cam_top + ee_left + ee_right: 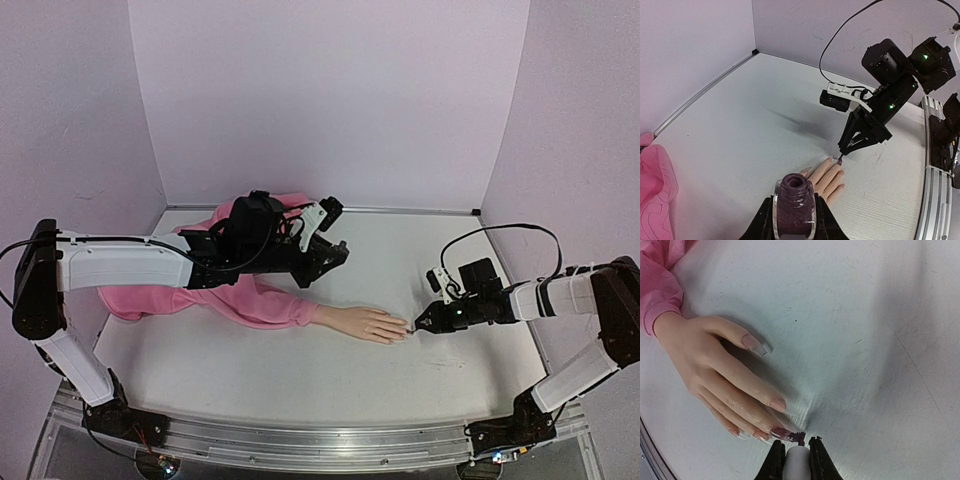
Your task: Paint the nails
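A pale mannequin hand [365, 323] in a pink sleeve [250, 300] lies palm down on the table. In the right wrist view its middle nail [781, 433] carries dark purple lacquer. The index nail [777, 404] and thumb nail [751, 342] are skin-toned. My right gripper [796, 446] is shut on the white brush cap [797, 462]. The brush tip [800, 437] touches the end of the lacquered nail. My left gripper [794, 222] is shut on an open dark purple polish bottle [794, 205], held upright above the sleeve, behind the hand.
The lilac back wall [330, 100] and side walls close in the white table [300, 380]. A metal rail [300, 440] runs along the near edge. The right arm's cable [500, 230] loops above its wrist.
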